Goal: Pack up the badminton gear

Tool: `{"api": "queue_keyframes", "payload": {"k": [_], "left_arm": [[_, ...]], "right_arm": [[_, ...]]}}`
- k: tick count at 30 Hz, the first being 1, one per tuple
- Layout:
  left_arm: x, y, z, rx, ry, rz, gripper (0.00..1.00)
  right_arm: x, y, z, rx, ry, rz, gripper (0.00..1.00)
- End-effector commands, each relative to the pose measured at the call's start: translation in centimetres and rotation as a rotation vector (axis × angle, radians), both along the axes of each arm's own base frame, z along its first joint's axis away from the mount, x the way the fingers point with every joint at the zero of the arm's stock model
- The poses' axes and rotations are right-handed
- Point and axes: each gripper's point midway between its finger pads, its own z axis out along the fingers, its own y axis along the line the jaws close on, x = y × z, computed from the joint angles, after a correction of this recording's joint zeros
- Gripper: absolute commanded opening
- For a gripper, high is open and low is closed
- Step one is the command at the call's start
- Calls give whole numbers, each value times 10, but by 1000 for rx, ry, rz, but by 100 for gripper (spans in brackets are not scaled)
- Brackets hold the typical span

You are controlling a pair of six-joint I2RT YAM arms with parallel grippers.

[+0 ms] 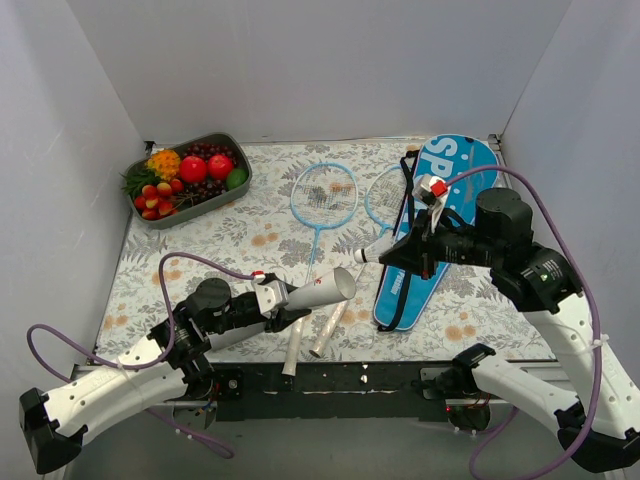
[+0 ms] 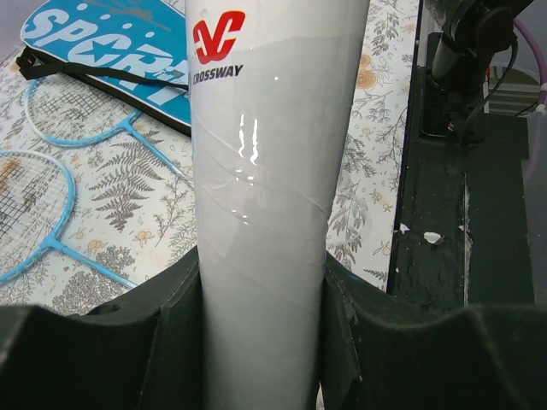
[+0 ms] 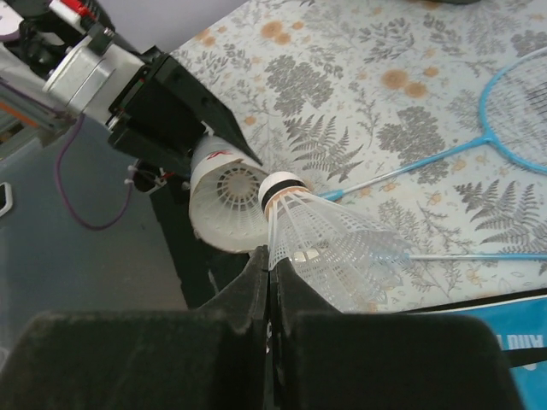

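Observation:
My left gripper [image 1: 285,298] is shut on the white shuttlecock tube [image 1: 322,290] and holds it tilted above the table, open end toward the right arm. In the left wrist view the tube [image 2: 265,171] is clamped between the pads [image 2: 367,342]. My right gripper [image 1: 392,256] is shut on the skirt edge of a white shuttlecock [image 3: 333,239], cork end pointing at the tube's mouth [image 3: 224,201], a short gap away. Another shuttlecock shows inside the tube. Two light-blue rackets [image 1: 325,190] [image 1: 385,198] lie on the table. The blue SPORT bag [image 1: 445,215] lies to their right.
A grey tray of colourful fruit [image 1: 222,198] stands at the back left. The racket handles [image 1: 330,330] reach the near table edge under the tube. White walls close in the floral tablecloth [image 1: 200,250] on three sides.

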Motion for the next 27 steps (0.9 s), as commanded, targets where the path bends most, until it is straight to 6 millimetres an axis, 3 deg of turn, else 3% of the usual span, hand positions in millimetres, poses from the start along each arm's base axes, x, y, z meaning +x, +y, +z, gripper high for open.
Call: {"api": "queue_keyframes", "payload": {"k": [1,7,17,27], "left_arm": [[-2,-2,11,-21,3,-8,0],[-1,-1,15,-24,-7,-2,0],[0,0,16,-26,-13,4,0],[0,2,16,-28,-21,11,0]], "right_arm": [[-29,-3,5,5,26,109,1],[-38,-1,1,20,52,155,1],[-29,16,-13,42,89,177,1],[-28,43,-31,0,115,219,1]]}}
